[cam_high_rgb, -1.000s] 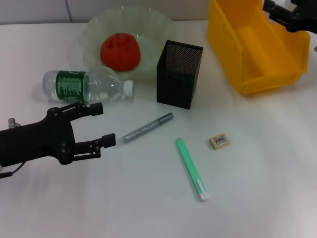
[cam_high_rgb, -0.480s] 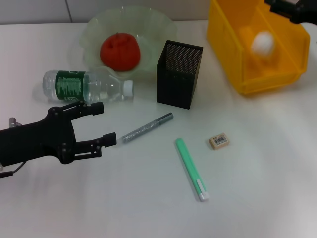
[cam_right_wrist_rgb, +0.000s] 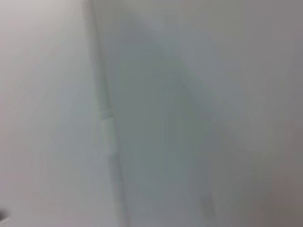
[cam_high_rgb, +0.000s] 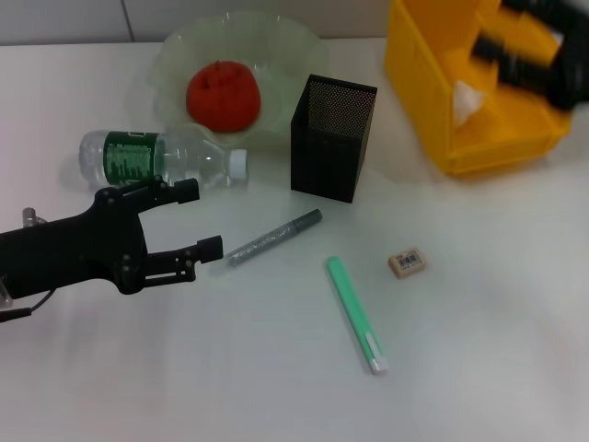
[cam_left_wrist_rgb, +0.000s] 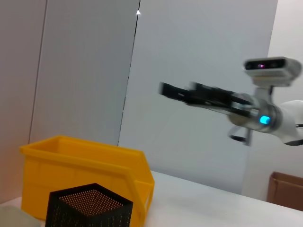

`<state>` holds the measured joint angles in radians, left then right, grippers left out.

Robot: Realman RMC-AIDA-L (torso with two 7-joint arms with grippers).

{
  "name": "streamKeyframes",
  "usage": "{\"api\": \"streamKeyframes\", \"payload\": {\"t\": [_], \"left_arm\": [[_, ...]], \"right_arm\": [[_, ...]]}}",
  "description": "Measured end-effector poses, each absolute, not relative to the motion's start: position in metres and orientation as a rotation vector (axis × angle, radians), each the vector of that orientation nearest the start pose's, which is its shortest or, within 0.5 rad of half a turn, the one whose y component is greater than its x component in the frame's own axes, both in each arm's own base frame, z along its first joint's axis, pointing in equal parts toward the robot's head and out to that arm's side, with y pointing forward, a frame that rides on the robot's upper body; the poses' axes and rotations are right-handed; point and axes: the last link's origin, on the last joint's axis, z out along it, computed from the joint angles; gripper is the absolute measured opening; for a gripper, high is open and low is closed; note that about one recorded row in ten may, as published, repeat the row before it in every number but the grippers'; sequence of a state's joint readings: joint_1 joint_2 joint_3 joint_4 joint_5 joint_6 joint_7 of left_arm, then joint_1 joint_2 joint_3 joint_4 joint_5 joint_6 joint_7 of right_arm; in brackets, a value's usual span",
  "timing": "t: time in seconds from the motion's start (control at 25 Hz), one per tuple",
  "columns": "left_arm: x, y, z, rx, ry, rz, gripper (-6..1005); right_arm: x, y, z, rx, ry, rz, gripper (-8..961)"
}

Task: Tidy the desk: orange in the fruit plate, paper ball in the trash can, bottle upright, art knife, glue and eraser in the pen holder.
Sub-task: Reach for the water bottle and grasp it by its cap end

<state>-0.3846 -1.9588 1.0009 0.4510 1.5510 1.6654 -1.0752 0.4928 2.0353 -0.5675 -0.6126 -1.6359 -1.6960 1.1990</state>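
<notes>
The bottle point(cam_high_rgb: 161, 158) lies on its side on the desk point(cam_high_rgb: 479, 322), its dark green label's print too small to read; so is the dark label on the beige eraser point(cam_high_rgb: 407, 262). The left pincer point(cam_high_rgb: 198, 221) hovers spread just before the bottle. The right pincer point(cam_high_rgb: 529, 51) is blurred above the yellow trash can point(cam_high_rgb: 433, 101); it is spread. The white paper ball point(cam_high_rgb: 467, 99) sits inside, half hidden. The orange point(cam_high_rgb: 224, 95) rests in the scalloped fruit plate point(cam_high_rgb: 175, 55), beside the mesh pen holder point(cam_high_rgb: 332, 138).
</notes>
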Motion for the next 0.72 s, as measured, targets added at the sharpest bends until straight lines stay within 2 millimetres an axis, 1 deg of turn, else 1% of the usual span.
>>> {"api": "streamKeyframes", "payload": {"t": [0.04,0.08,0.12,0.16,0.28,0.32,0.36,0.4,0.44,0.48,0.52,0.56,0.6,0.64,0.68,0.72], "left_arm": [[-0.288,0.280,0.010,-2.693,-0.437,-0.962,774],[-0.288,0.281,0.010,-2.692,-0.436,-0.962,773],[-0.288,0.281,0.010,-2.689,-0.436,-0.961,773],[-0.288,0.281,0.010,-2.689,-0.436,-0.961,772],[-0.292,0.289,0.010,-2.662,-0.448,-0.904,770],[-0.292,0.289,0.010,-2.662,-0.448,-0.904,770],[-0.292,0.289,0.010,-2.662,-0.448,-0.904,769],[-0.292,0.289,0.010,-2.662,-0.448,-0.904,768],[-0.293,0.300,0.011,-2.639,-0.430,-0.832,768],[-0.293,0.300,0.011,-2.639,-0.430,-0.832,767],[-0.289,0.311,0.014,-2.630,-0.387,-0.794,767],[-0.289,0.311,0.014,-2.630,-0.387,-0.794,766],[-0.284,0.321,0.018,-2.630,-0.352,-0.746,765],[-0.273,0.344,0.026,-2.646,-0.327,-0.620,765],[-0.270,0.351,0.028,-2.654,-0.327,-0.562,764],[-0.270,0.351,0.028,-2.654,-0.327,-0.562,764]], "right_arm": [[0.254,0.324,0.059,-2.439,0.341,1.138,840],[0.262,0.308,0.051,-2.533,0.353,1.096,840],[0.272,0.296,0.042,-2.607,0.371,1.018,840],[0.272,0.296,0.042,-2.607,0.371,1.018,840],[0.288,0.286,0.023,-2.696,0.420,0.861,840],[0.288,0.286,0.023,-2.696,0.420,0.861,840],[0.297,0.284,0.012,-2.715,0.458,0.767,839],[0.300,0.284,0.008,-2.712,0.470,0.741,839],[0.300,0.284,0.008,-2.712,0.470,0.741,839],[0.303,0.285,0.006,-2.705,0.480,0.715,839],[0.304,0.285,0.004,-2.699,0.484,0.706,839],[0.305,0.284,0.002,-2.699,0.491,0.707,839],[0.305,0.284,0.002,-2.699,0.491,0.707,839],[0.305,0.283,0.002,-2.702,0.495,0.710,839],[0.304,0.283,0.002,-2.706,0.497,0.716,839],[0.304,0.282,0.002,-2.707,0.503,0.719,839]]}}
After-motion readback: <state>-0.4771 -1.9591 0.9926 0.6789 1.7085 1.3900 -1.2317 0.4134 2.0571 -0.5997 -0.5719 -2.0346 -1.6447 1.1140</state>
